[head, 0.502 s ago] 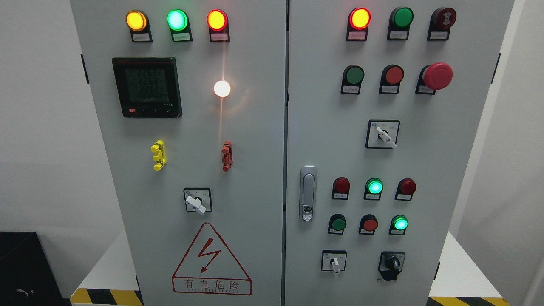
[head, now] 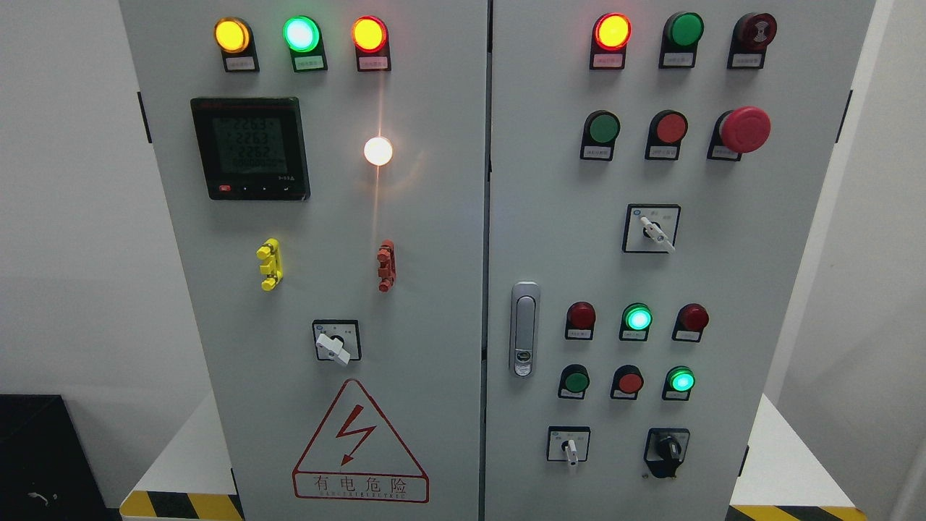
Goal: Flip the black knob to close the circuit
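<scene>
The black knob [head: 668, 450] sits at the lower right of the grey electrical cabinet's right door [head: 723, 275]. Its handle stands roughly upright on a black base. To its left is a white selector switch [head: 570, 446] pointing down. Neither of my hands shows in the head view.
The right door carries several red and green buttons, lit green lamps [head: 637, 318], a red mushroom stop button [head: 745, 129], a white selector [head: 655, 231] and a metal door latch [head: 524, 329]. The left door has a meter [head: 249, 148], lamps, a white selector [head: 335, 346] and a warning triangle [head: 359, 445].
</scene>
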### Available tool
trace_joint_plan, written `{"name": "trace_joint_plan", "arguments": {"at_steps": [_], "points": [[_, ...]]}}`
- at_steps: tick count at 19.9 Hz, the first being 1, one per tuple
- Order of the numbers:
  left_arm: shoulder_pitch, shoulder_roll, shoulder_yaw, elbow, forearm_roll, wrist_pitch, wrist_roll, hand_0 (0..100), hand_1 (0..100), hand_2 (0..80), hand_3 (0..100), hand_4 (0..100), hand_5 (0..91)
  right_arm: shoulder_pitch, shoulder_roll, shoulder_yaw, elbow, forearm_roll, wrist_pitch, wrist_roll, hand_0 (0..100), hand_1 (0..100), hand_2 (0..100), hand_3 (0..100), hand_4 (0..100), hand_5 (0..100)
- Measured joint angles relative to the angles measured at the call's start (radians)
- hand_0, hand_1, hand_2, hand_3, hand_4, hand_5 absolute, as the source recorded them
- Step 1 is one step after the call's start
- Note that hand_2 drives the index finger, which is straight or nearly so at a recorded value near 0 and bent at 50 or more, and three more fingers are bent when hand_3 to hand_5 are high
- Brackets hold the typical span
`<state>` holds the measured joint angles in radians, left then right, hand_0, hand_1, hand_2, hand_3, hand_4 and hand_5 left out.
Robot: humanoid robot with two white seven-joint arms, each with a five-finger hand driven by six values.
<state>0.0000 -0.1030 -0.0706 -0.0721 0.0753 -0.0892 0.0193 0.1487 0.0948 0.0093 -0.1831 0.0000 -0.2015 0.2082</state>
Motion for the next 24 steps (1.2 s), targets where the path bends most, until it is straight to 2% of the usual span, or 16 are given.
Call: {"name": "trace_joint_plan", "arguments": {"at_steps": [4,6,11,14,18,22,24], "points": [[0.0,0.0,0.0,0.0,0.0,0.0,0.0,12,56,0.0,0,0,0.0,0.004,0.004,-0.002,-0.033,0.032,0.03,0.006,0,12,0,1,0,0],[0.0,0.0,0.0,0.0,0.0,0.0,0.0,12,56,0.0,0,0,0.0,0.006,0.005,-0.003,-0.06,0.048,0.045,-0.003,0,11,0,6,0,0],[0.0,0.0,0.0,0.0,0.0,0.0,0.0,12,56,0.0,0,0,0.0,0.011,0.0,-0.005,-0.15,0.126,0.076,-0.073,0,11,7,11,0,0],[0.0,0.0,0.0,0.0,0.0,0.0,0.0,12,56,0.0,0,0,0.0,0.012,-0.005,-0.006,-0.216,0.198,0.101,-0.115,0,11,10,14,4,0],[0.0,0.0,0.0,0.0,0.0,0.0,0.0,12,56,0.0,0,0,0.0,0.014,-0.01,-0.007,-0.324,0.298,0.14,-0.141,0,10,14,17,9,0],[0.0,0.0,0.0,0.0,0.0,0.0,0.0,12,56,0.0,0,0,0.0,0.016,-0.011,-0.015,-0.437,0.422,0.151,-0.178,0,10,18,19,13,0],[0.0,0.0,0.0,0.0,0.0,0.0,0.0,12,56,0.0,0,0,0.0,0.02,-0.01,-0.029,-0.495,0.495,0.153,-0.184,0,9,21,23,18,2]]}}
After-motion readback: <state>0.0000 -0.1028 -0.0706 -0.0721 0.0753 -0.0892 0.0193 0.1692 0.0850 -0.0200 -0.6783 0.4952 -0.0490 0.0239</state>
